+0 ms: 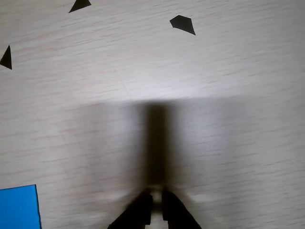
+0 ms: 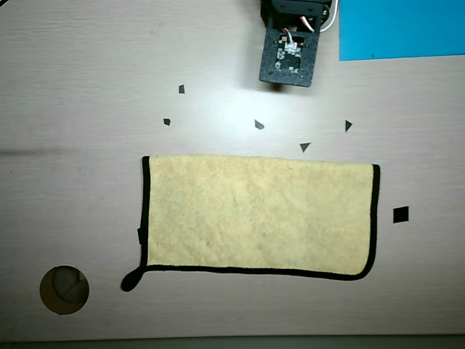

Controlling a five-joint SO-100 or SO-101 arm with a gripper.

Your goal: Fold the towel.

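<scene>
We judge the fold done: the towel [image 2: 258, 218] lies doubled on the surface [image 2: 73, 109]. The claw [image 1: 157, 202], pressed together, hovers empty; next, park it.

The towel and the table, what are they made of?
The towel looks like soft terry cloth: pale yellow, fuzzy and matte, with thin black edging. The table looks like pale wood or wood-print laminate: fine grain streaks and a soft sheen; which one, the pictures leave open.
</scene>
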